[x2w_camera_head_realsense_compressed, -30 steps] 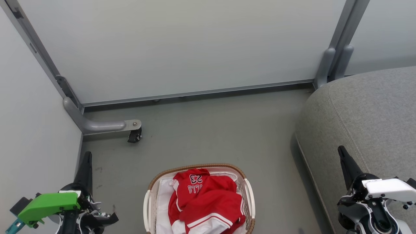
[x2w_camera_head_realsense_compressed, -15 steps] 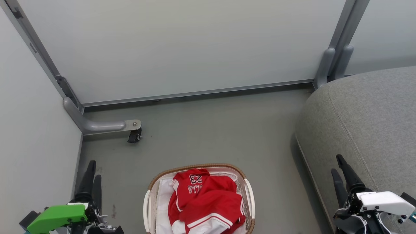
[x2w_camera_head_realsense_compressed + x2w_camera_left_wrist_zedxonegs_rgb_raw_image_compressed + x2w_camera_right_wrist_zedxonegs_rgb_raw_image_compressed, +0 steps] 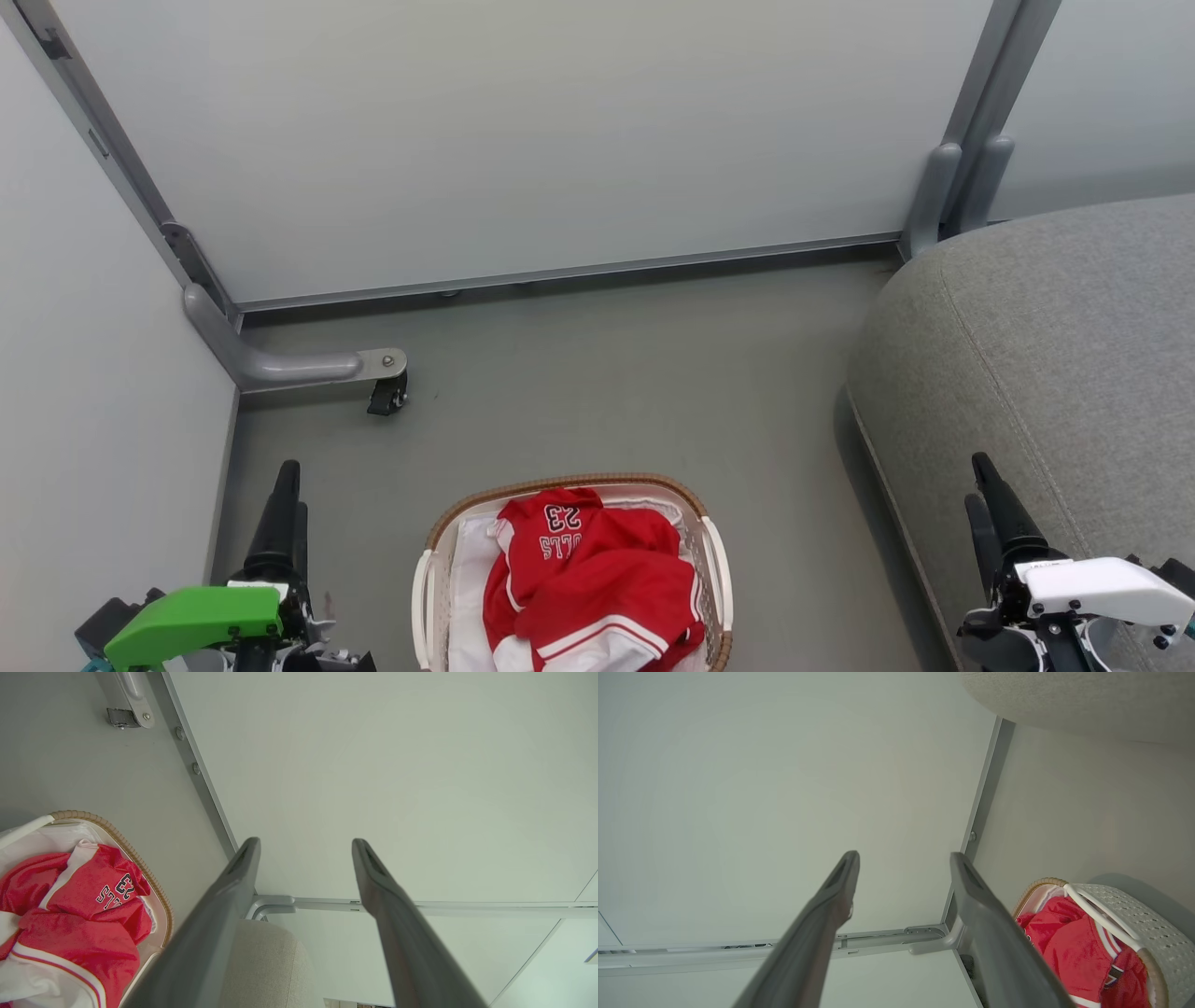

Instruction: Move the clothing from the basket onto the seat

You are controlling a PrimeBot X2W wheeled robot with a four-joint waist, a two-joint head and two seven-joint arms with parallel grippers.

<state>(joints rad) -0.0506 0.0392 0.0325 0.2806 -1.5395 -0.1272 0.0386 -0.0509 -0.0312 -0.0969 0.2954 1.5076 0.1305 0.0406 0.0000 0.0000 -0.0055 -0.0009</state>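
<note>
Within perforated basket [image 3: 560, 479]: crumpled clothing [image 3: 597, 579] (red) | left end effector [image 3: 296, 485], right end effector [image 3: 975, 476] released

You read a white "23" on the clothing [image 3: 597, 579], upside down in the head view; below it, partial lettering "…LLS".

The clothing [image 3: 588, 583] lies in the basket [image 3: 717, 560], left of the seat [image 3: 1055, 345].

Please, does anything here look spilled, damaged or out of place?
Nothing stands out. The clothing lies crumpled inside the basket, which stands upright on the floor near the seat. The left gripper and the right gripper are open, touching nothing.
</note>
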